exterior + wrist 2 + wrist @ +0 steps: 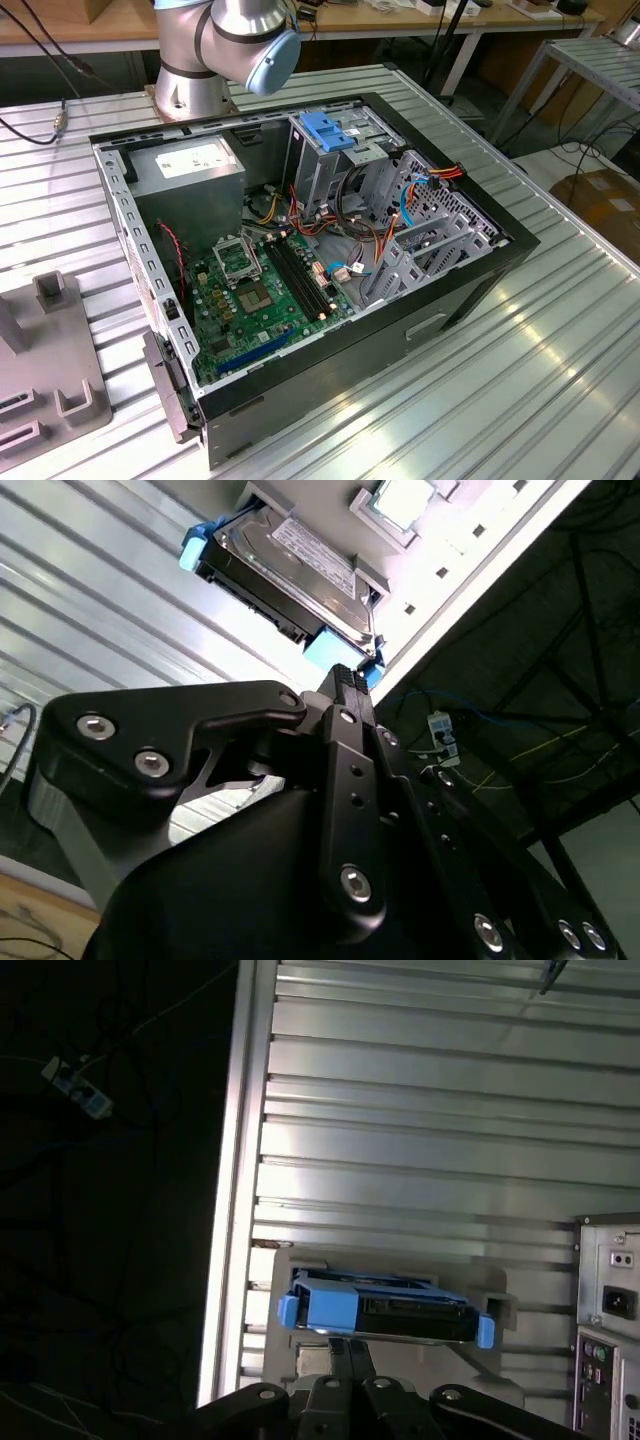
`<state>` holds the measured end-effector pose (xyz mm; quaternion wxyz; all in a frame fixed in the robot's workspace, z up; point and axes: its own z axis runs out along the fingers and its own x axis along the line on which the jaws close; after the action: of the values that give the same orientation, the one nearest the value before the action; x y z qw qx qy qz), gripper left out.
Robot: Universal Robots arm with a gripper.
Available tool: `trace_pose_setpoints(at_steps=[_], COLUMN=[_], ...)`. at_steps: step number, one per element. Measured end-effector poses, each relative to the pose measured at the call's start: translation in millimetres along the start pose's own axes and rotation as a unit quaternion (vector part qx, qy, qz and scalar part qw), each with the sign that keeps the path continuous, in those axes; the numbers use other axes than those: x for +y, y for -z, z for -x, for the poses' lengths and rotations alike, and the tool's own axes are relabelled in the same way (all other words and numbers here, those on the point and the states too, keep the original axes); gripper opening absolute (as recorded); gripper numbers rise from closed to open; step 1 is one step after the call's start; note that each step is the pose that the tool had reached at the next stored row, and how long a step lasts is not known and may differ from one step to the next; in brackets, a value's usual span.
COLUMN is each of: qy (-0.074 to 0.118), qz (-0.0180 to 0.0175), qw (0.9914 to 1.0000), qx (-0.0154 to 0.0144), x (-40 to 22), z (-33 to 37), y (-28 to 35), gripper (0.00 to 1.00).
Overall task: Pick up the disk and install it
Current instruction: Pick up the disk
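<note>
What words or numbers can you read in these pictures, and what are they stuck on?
No text here can be read.
Pale label on the disk, second wrist view: there is print, but it is too small to read.
White sticker on the power supply box, exterior view: too blurred to read.
Green circuit board, exterior view: any markings are too small to read.
</note>
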<state>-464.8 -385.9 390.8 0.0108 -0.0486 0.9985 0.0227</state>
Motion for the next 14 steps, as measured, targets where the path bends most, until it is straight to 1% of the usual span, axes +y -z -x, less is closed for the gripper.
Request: trace_pose_setpoints(at_steps=[1, 2, 3, 4, 5, 7, 8, 9, 10, 11, 13, 14], qy=[0.016, 0.031, 0.049, 0.06, 0.068, 0.084, 0.094, 0.101, 0.112, 0.119, 0.135, 0.145], qz=[0.0004, 0.0007, 0.0012, 0.0014, 0.0016, 0.002, 0.0022, 0.0024, 0.0026, 0.0028, 0.0032, 0.0034], qw=[0.99987, 0.9995, 0.99877, 0.99817, 0.99769, 0.99643, 0.99554, 0.9949, 0.99372, 0.99285, 0.99082, 0.98941], qx=[0.0007, 0.0014, 0.0022, 0.0027, 0.003, 0.0038, 0.0042, 0.0045, 0.005, 0.0053, 0.006, 0.0065], x=[0.0, 0.0, 0.0, 0.0, 0.0, 0.0, 0.0, 0.0, 0.0, 0.0, 0.0, 0.0], z=[0.0, 0.0, 0.0, 0.0, 0.0, 0.0, 0.0, 0.0, 0.0, 0.0, 0.0, 0.0], y=[0.0, 0.0, 0.0, 0.0, 0.0, 0.0, 0.1, 0.0, 0.0, 0.0, 0.0, 0.0], gripper=[0.11, 0.11, 0.11, 0.11, 0.11, 0.11, 0.11, 0.11, 0.11, 0.11, 0.11, 0.11])
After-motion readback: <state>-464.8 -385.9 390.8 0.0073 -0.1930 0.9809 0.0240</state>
